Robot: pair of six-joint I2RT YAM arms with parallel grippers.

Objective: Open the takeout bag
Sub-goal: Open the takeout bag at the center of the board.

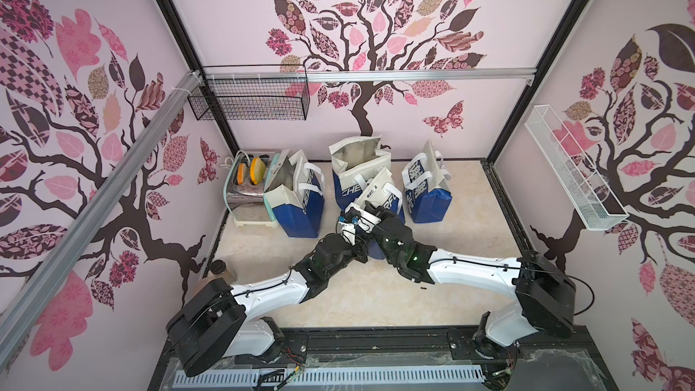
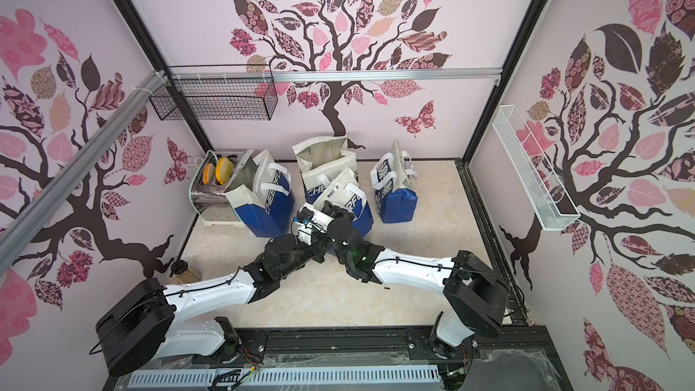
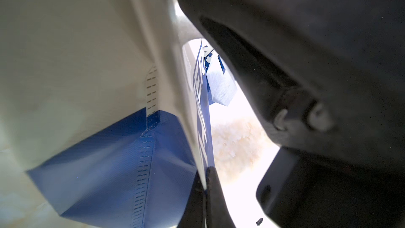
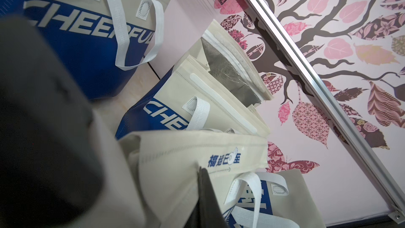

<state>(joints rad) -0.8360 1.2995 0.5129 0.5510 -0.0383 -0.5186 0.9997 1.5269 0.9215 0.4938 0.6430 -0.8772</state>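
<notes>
**benchnoob:** Bags all over this bench (image 1: 376, 295) lol, which one is the job?

**yam_watcher:** The takeout bag (image 1: 380, 189), cream over blue, standing mid-bench. Both arms meet at its top: the left one reaches in from 7 o'clock, the right from 4 o'clock.

**benchnoob:** Actually gripping, or just hovering?

**yam_watcher:** Left pincer (image 3: 206, 182) is clamped on it. The left wrist view shows a thin cream edge of the bag pinched between the two dark tips. Right pincer (image 1: 372, 208) is closed too. In the right wrist view its finger (image 4: 206, 194) lies against the cream flap with the blue characters, so I read that as a pinch on the flap.

**benchnoob:** And the neighbours?

**yam_watcher:** From the takeout bag, the gaping bag (image 1: 357, 161) sits right behind at 12 o'clock, touching or nearly so. The handled bag (image 1: 297, 201) is at 9 o'clock, beside the toaster (image 1: 246, 186). The lone bag (image 1: 427, 191) is at 3 o'clock, a little apart.
</notes>
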